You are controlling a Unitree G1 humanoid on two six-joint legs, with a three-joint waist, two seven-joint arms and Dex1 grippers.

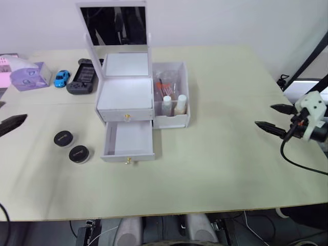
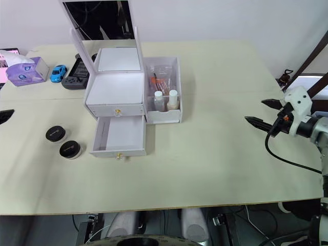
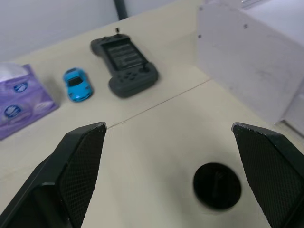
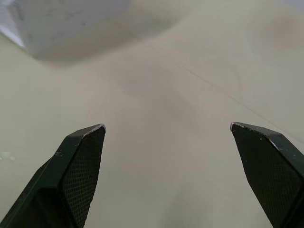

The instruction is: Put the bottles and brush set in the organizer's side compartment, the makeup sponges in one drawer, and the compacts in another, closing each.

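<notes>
Bottles [image 1: 173, 104] and brush set [image 1: 165, 87] seen in organizer [image 1: 125, 95] side compartment [image 1: 183, 92]; lower drawer [image 1: 128, 141] pulled out – two black compacts [image 1: 71, 146] on table [image 1: 215, 148] beside it; left gripper [image 3: 173, 166] and right gripper [image 1: 274, 119] spread wide, nothing held

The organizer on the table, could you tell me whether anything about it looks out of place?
Only the organizer's lower drawer stands pulled out and empty, while two black compacts sit outside it on the table. Nothing looks spilled or damaged.
</notes>
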